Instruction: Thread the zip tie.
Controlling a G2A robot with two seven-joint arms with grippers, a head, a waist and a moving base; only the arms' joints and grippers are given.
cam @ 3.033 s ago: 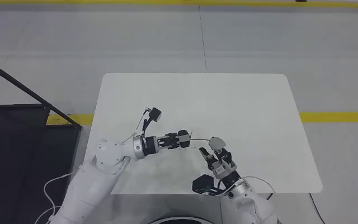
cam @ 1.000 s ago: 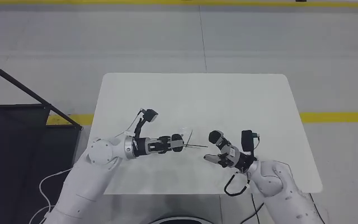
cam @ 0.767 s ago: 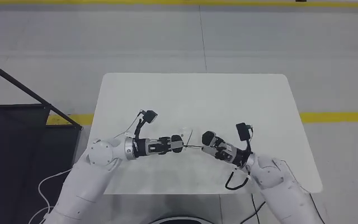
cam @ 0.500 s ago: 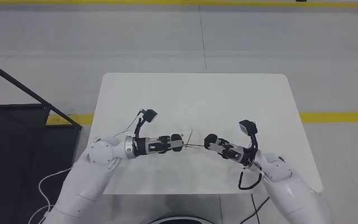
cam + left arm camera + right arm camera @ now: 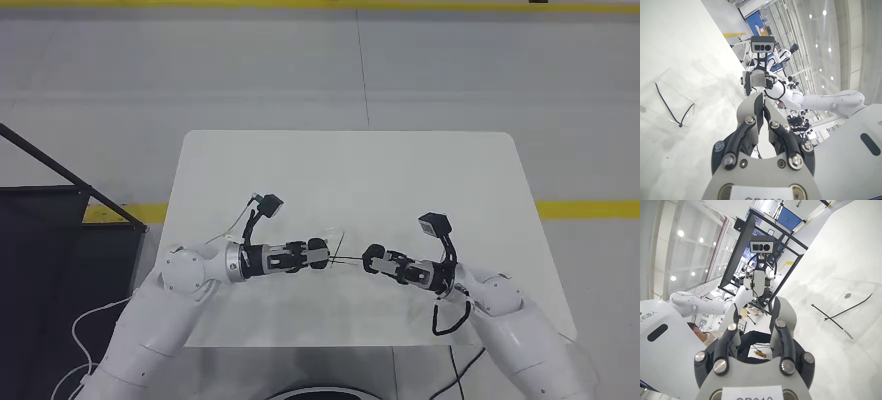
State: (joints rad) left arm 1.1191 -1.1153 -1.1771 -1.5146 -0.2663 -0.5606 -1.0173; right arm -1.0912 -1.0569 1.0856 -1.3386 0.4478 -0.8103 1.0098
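The 2 grippers point at each other over the white table (image 5: 450, 180). Straight ahead of the left gripper (image 5: 326, 251) stands the right gripper (image 5: 368, 262), with a narrow gap between their tips. Just beside that gap a clear plastic sheet (image 5: 677, 83) lies flat, with a black zip tie (image 5: 836, 325) on it. Past the sheet, away from both grippers, open tabletop runs to the far edge.

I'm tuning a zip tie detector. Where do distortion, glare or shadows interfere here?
Left wrist view: fisheye curves the background, ceiling lamps burn bright, the loose zip tie lies on a faintly reflecting clear sheet. Right wrist view: same curving, soft shadows on the table. Top view: even light, held zip tie a hair-thin line.
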